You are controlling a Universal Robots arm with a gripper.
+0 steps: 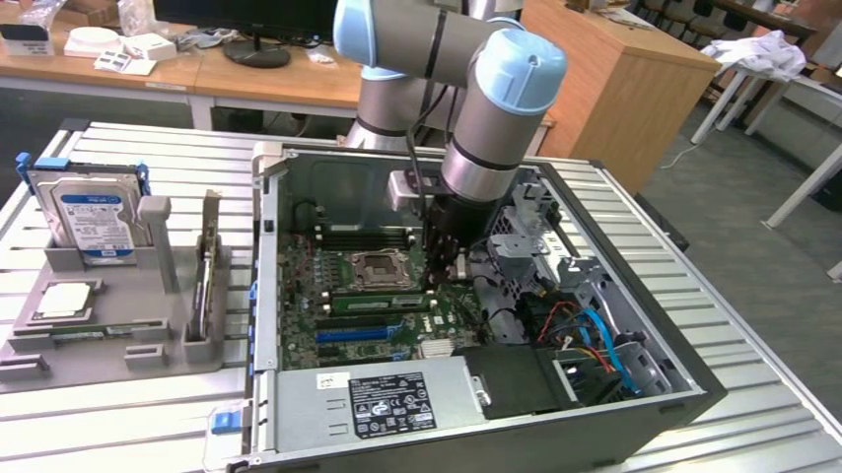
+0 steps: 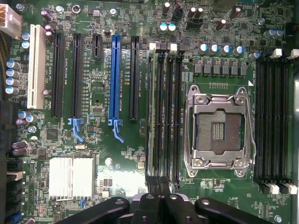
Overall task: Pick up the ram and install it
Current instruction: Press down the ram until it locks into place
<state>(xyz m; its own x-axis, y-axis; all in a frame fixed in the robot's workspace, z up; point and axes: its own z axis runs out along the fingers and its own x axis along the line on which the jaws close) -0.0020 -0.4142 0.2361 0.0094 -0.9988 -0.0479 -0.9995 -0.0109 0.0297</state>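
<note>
The ram (image 1: 375,303) is a thin green stick lying along a black slot of the motherboard, just in front of the empty CPU socket (image 1: 373,268). In the wrist view the ram (image 2: 151,116) shows edge-on in the outermost of the slots beside the socket (image 2: 218,128). My gripper (image 1: 445,281) hangs down inside the open computer case, at the end of those slots toward the exterior view's right. Its black fingers (image 2: 145,205) are shut together just over the slots' end, and the gripper (image 2: 159,186) has nothing visible between them. I cannot tell whether they touch the ram.
The case wall (image 1: 684,374) encloses cables and a drive cage at the exterior view's right and a power supply (image 1: 388,399) in front. Outside it, a grey fixture (image 1: 79,335) holds a blue-labelled hard drive (image 1: 90,219) and a small square silver chip (image 1: 63,301).
</note>
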